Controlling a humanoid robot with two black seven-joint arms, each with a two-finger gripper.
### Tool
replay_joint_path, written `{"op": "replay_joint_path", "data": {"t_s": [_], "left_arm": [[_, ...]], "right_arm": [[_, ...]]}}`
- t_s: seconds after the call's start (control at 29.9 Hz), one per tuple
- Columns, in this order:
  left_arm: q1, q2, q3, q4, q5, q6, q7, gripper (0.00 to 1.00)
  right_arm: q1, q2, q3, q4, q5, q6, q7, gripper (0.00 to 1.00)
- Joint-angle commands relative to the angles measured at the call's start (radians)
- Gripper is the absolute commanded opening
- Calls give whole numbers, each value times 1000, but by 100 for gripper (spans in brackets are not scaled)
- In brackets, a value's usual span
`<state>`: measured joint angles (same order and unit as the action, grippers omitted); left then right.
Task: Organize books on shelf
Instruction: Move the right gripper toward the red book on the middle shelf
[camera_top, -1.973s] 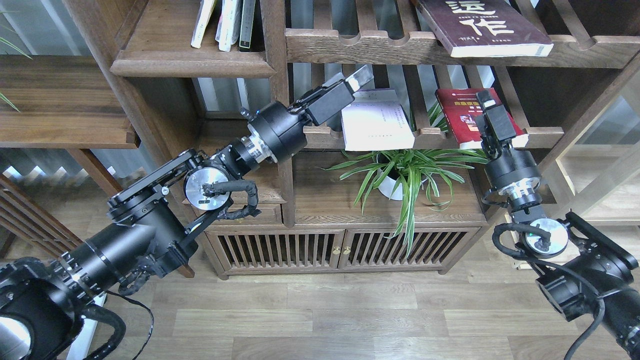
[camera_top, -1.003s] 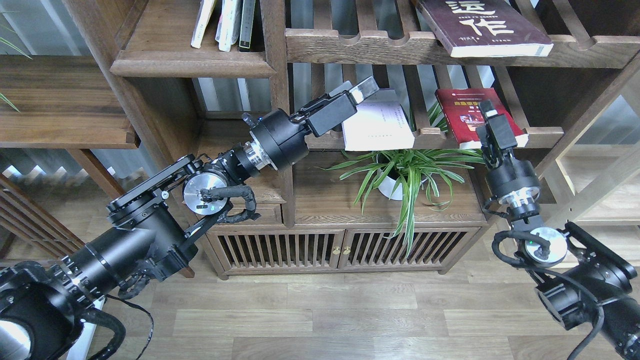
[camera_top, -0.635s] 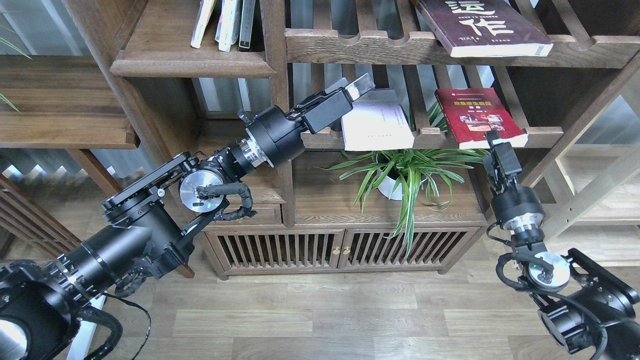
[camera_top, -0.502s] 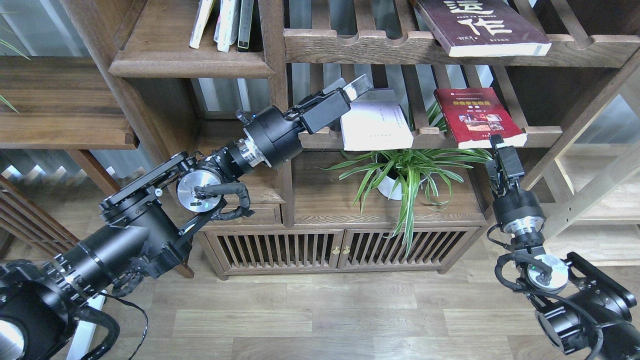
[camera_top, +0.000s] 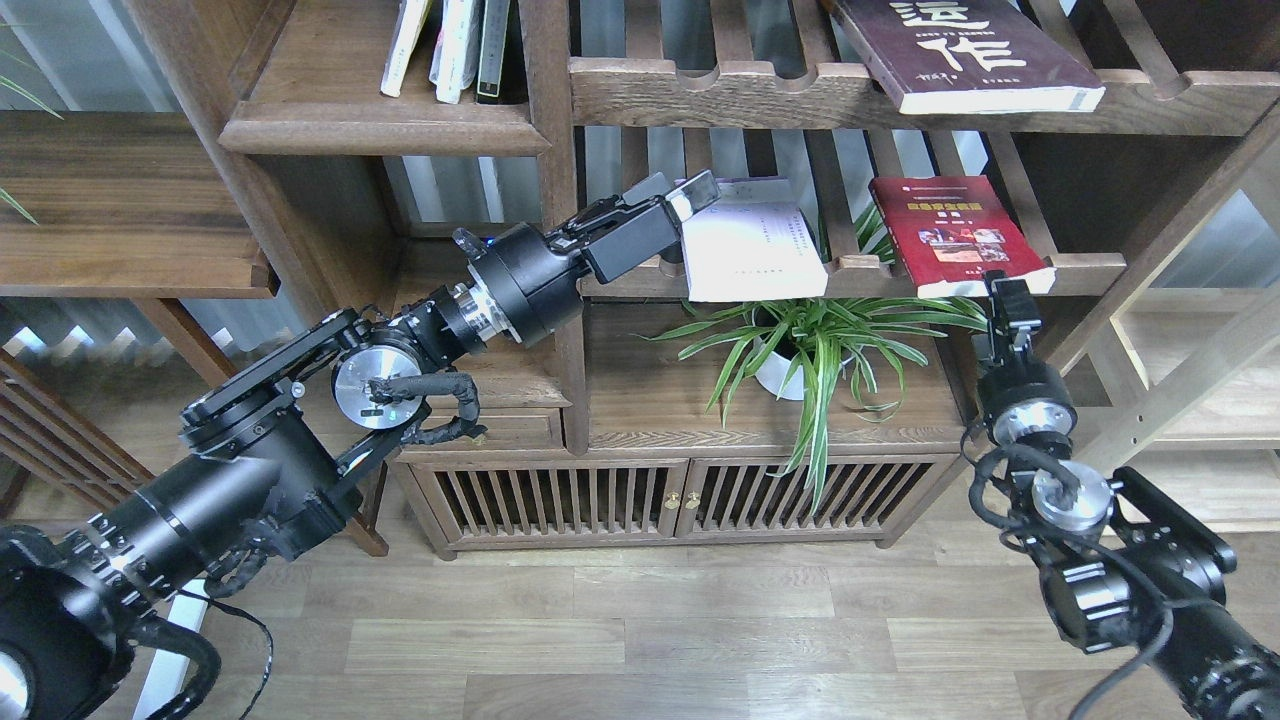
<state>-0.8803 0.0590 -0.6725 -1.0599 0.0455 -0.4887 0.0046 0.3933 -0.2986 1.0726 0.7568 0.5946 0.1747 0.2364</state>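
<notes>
The white book (camera_top: 752, 250) and the red book (camera_top: 948, 232) lie flat on the lower slatted rack. The dark maroon book (camera_top: 960, 48) lies on the upper slatted rack, overhanging its front rail. The solid board shelf (camera_top: 380, 128) is at the upper left and holds several upright books. My left gripper (camera_top: 688, 195) reaches up and right, its tip at the white book's upper left corner; whether it touches is unclear. My right gripper (camera_top: 1010, 298) points up just below the red book's front right corner, holding nothing. Both are dark, and their jaws cannot be told apart.
A potted spider plant (camera_top: 800, 350) stands on the cabinet top under the lower rack. Its leaves reach the rack's front rail. The low cabinet (camera_top: 680, 500) has slatted doors. A vertical post (camera_top: 560, 200) separates the solid shelf from the racks. Another dark shelf (camera_top: 130, 270) is at the far left.
</notes>
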Motion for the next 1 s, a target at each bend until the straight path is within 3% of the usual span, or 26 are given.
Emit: {"op": "replay_joint_path", "data": {"t_s": [0.0,0.23,0.37,0.7,0.97], "left_arm": [[-2,-1,-1,0,-1,0,0,99],[-2,-1,-1,0,-1,0,-2,99],[-2,1,-5,-2,-1,0,-2,99],[0,8,-13,-6,-1,0,-2,99],[0,13,-15,-6,-1,0,-2,99]], "right_arm": [[30,19,38,-22,2,-50,-40,95],[78,24,47,-47,2,-106,-68,92],[96,30,49,-82,2,-106,-72,82],[167,73,50,-203,2,-106,-91,78],[168,78,82,-203,4,-98,-95,57]]}}
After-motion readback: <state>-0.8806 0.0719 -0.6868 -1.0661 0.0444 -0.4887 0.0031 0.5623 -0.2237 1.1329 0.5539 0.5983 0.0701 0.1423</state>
